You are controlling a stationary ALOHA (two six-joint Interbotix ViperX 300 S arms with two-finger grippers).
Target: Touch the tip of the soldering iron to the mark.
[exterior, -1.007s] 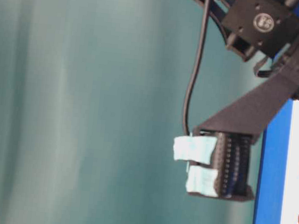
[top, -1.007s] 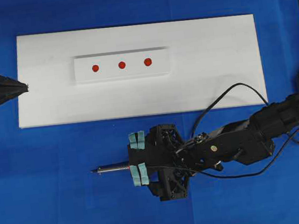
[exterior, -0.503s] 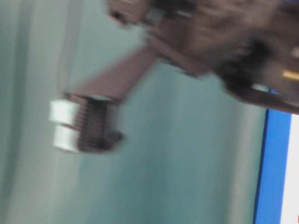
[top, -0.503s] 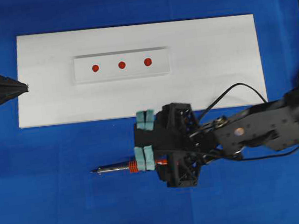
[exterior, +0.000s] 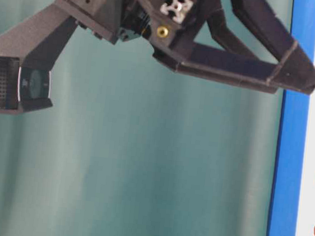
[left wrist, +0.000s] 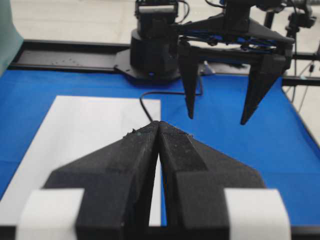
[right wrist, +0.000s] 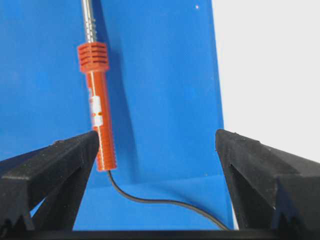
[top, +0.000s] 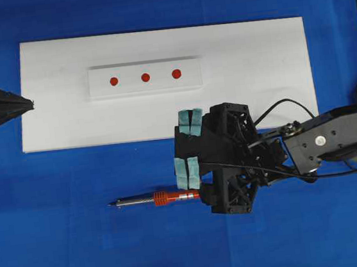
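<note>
Overhead exterior view: soldering iron seen lying flat on blue bench, tip pointed left, unheld, cord trailed right under right arm. Right end effector held above handle end, jaws spread wide, nothing gripped; placement judged as withdrawal after release. Mark found as middle of three red dots on white block, well apart from iron tip. Left end effector noted closed and empty at white board edge, parked clear. Touch judged already made.

Blue table bears white board and soldering iron.
</note>
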